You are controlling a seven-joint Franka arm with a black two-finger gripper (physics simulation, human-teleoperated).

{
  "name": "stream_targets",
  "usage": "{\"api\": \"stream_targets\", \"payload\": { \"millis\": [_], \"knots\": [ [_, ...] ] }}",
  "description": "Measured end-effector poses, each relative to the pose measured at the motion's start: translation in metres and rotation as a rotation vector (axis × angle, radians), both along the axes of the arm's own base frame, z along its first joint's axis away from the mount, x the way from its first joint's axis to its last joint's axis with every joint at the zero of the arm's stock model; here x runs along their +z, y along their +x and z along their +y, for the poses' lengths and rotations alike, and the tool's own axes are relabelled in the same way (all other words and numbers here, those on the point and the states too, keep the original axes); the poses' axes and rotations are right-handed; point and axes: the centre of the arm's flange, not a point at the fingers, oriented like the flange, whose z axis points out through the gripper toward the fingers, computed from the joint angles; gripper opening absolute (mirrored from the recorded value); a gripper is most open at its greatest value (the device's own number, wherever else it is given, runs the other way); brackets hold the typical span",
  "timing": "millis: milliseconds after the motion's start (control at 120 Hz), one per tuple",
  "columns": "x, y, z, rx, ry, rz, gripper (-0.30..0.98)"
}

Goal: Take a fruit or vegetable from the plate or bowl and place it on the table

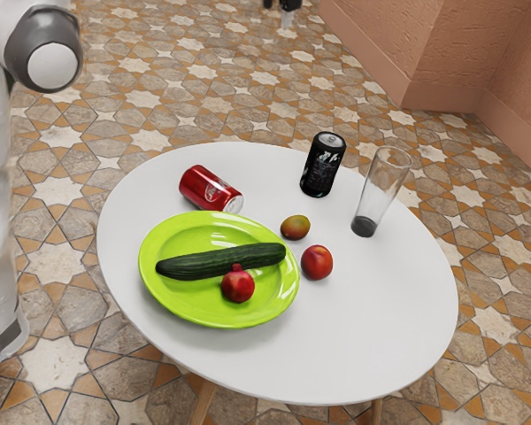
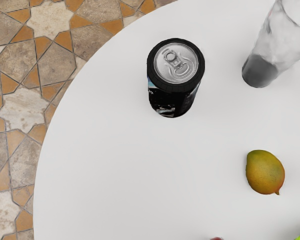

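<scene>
On the green plate (image 1: 182,297), 1 cucumber (image 1: 214,264), 1 pomegranate (image 1: 238,287)

a table (image 1: 363,328) bears plate (image 1: 173,243), cola can (image 1: 205,187), black can (image 1: 321,168), glass (image 1: 384,186), two fruits (image 1: 317,263).

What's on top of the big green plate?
A long cucumber and a small red pomegranate sit on the green plate. They cover bits of it, so what's right underneath them is hidden.
</scene>
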Motion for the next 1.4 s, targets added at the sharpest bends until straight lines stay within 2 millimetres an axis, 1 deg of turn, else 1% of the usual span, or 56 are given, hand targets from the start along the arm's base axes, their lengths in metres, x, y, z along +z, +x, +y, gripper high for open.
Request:
{"api": "stream_targets", "payload": {
  "millis": [33, 67, 100, 133, 167, 200, 225, 242, 267, 292, 317, 375, 400, 425, 450, 492, 558, 617, 650, 692, 717, 733, 792, 825, 850, 883, 900, 925, 950, 983, 1042, 1067, 1100, 1192, 1242, 1317, 1400],
  "knots": [
    [0.003, 0.002, -0.035, -0.073, 0.009, 0.01, 0.66],
    [0.0, 0.006, -0.07, -0.145, 0.015, 0.033, 0.66],
    [-0.008, 0.012, -0.106, -0.218, 0.019, 0.066, 0.66],
    [-0.025, 0.014, -0.142, -0.296, 0.015, 0.118, 0.66],
    [-0.043, 0.005, -0.179, -0.382, 0.005, 0.172, 0.66],
    [-0.052, -0.008, -0.214, -0.463, 0.001, 0.204, 0.66],
    [-0.06, -0.019, -0.233, -0.511, -0.001, 0.223, 0.66],
    [-0.067, -0.023, -0.241, -0.53, -0.002, 0.238, 0.66],
    [-0.083, -0.026, -0.24, -0.531, -0.011, 0.272, 0.66],
    [-0.1, -0.026, -0.227, -0.501, -0.024, 0.306, 0.66],
    [-0.114, -0.029, -0.212, -0.466, -0.037, 0.329, 0.66],
    [-0.13, -0.036, -0.182, -0.379, -0.05, 0.343, 0.66],
    [-0.134, -0.04, -0.179, -0.34, -0.034, 0.339, 0.66],
    [-0.134, -0.046, -0.184, -0.306, -0.008, 0.328, 0.66],
    [-0.134, -0.05, -0.194, -0.28, 0.022, 0.318, 0.66],
    [-0.139, -0.049, -0.208, -0.249, 0.059, 0.312, 0.66],
    [-0.146, -0.039, -0.214, -0.233, 0.067, 0.309, 0.66],
    [-0.149, -0.033, -0.213, -0.196, 0.085, 0.305, 0.66],
    [-0.15, -0.023, -0.216, -0.166, 0.104, 0.307, 0.66],
    [-0.161, -0.005, -0.218, -0.155, 0.104, 0.33, 0.66],
    [-0.164, 0.0, -0.22, -0.161, 0.094, 0.336, 0.66],
    [-0.161, -0.001, -0.22, -0.167, 0.086, 0.332, 0.66],
    [-0.146, -0.01, -0.216, -0.189, 0.056, 0.308, 0.66],
    [-0.146, -0.015, -0.218, -0.198, 0.054, 0.313, 0.66],
    [-0.147, -0.022, -0.225, -0.208, 0.066, 0.318, 0.66],
    [-0.144, -0.042, -0.235, -0.25, 0.069, 0.311, 0.66],
    [-0.145, -0.053, -0.237, -0.272, 0.063, 0.306, 0.66],
    [-0.148, -0.068, -0.238, -0.305, 0.051, 0.3, 0.66],
    [-0.153, -0.079, -0.239, -0.332, 0.043, 0.298, 0.66],
    [-0.16, -0.087, -0.241, -0.353, 0.043, 0.299, 0.66],
    [-0.174, -0.099, -0.257, -0.404, 0.053, 0.302, 0.66],
    [-0.18, -0.101, -0.264, -0.426, 0.058, 0.302, 0.66],
    [-0.191, -0.102, -0.267, -0.446, 0.058, 0.302, 0.66],
    [-0.217, -0.096, -0.257, -0.438, 0.043, 0.304, 0.66],
    [-0.224, -0.088, -0.251, -0.414, 0.045, 0.293, 0.66],
    [-0.235, -0.076, -0.249, -0.375, 0.048, 0.286, 0.66],
    [-0.248, -0.074, -0.252, -0.35, 0.051, 0.31, 0.66]
  ]
}}
